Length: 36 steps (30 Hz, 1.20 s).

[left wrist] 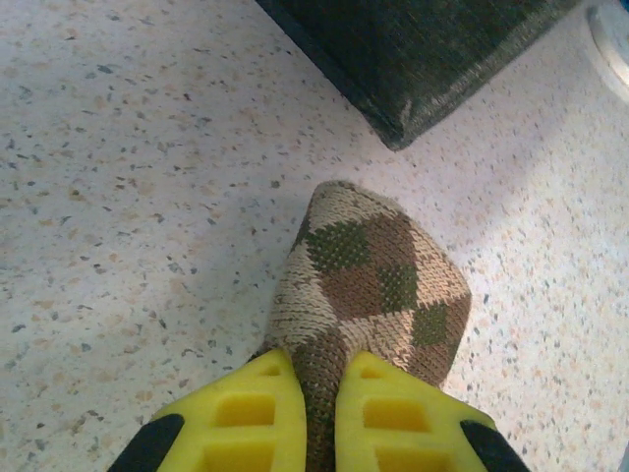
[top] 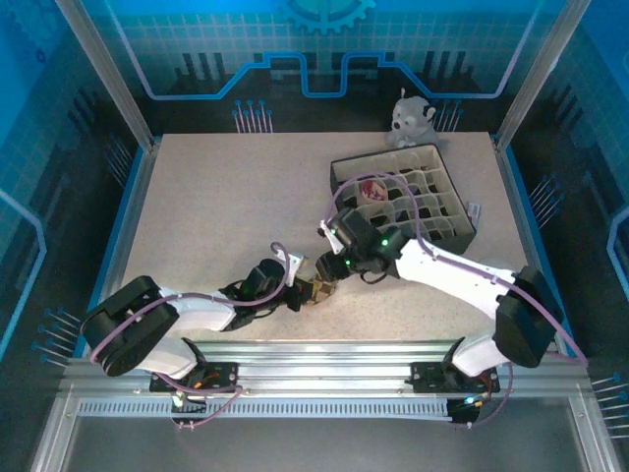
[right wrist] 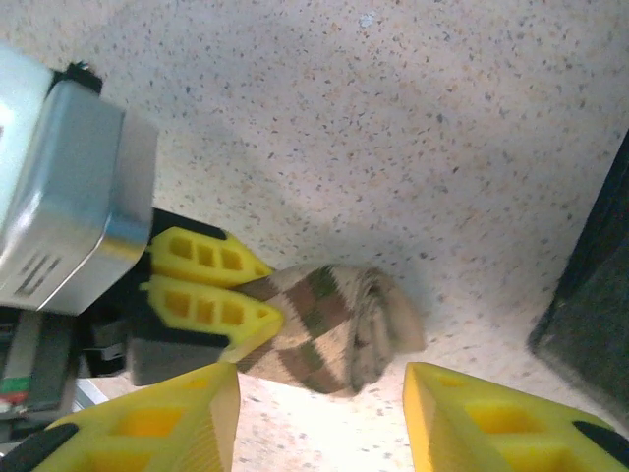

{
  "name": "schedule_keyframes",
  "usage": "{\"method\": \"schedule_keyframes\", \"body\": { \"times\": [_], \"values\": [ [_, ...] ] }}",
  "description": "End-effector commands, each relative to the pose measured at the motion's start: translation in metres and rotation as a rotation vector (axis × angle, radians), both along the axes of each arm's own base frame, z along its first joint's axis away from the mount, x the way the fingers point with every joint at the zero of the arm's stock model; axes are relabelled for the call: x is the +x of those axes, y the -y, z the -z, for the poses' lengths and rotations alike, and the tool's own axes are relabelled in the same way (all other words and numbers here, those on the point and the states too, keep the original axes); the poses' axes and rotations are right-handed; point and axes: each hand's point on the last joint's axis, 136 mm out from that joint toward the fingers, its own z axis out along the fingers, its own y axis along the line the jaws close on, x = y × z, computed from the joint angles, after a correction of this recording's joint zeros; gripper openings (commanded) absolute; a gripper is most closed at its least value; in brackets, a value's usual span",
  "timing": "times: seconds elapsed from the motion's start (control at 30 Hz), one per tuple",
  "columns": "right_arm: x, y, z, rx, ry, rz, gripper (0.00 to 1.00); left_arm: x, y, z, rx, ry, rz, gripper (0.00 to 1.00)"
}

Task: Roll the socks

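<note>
Rolling the argyle sock (left wrist: 378, 280) near the front of the table (top: 216, 216): your left claw (left wrist: 319, 383) pinches one end shut, and your right claw (right wrist: 322, 383) stands part open above the rolled end (gripping nothing). Next, lower it, close there and turn.

Bare tabletop (top: 216, 206) left of sock (top: 319, 291); divider box (top: 385, 155) beyond it

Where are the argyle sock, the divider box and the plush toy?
argyle sock (left wrist: 378, 285): left wrist view, middle of its diamond pattern
divider box (top: 334, 179): top external view, its left wall
plush toy (top: 410, 113): top external view, its head
</note>
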Motion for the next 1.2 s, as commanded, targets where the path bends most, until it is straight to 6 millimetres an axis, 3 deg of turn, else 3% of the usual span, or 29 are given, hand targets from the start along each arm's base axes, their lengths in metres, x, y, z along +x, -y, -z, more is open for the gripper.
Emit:
{"method": "schedule_keyframes", "body": {
  "times": [0.0, 0.2, 0.3, 0.5, 0.7, 1.17],
  "values": [
    [0.006, -0.001, -0.007, 0.139, 0.022, 0.276, 0.44, -0.019, -0.027, 0.046, 0.077, -0.195, -0.071, 0.00],
    [-0.009, -0.002, 0.018, 0.255, -0.060, 0.480, 0.50, -0.019, -0.029, 0.048, 0.035, -0.226, -0.075, 0.00],
    [-0.008, -0.004, 0.030, 0.298, -0.103, 0.554, 0.56, -0.021, -0.029, 0.051, 0.029, -0.237, -0.072, 0.00],
    [-0.007, -0.005, 0.058, 0.393, -0.195, 0.710, 0.56, -0.023, -0.029, 0.053, 0.021, -0.248, -0.071, 0.00],
    [-0.006, -0.006, 0.076, 0.437, -0.233, 0.794, 0.49, -0.023, -0.027, 0.055, 0.014, -0.259, -0.067, 0.00],
    [-0.017, -0.002, 0.109, 0.422, -0.287, 0.905, 0.53, -0.028, -0.024, 0.067, -0.035, -0.351, -0.087, 0.00]
  ]
}}
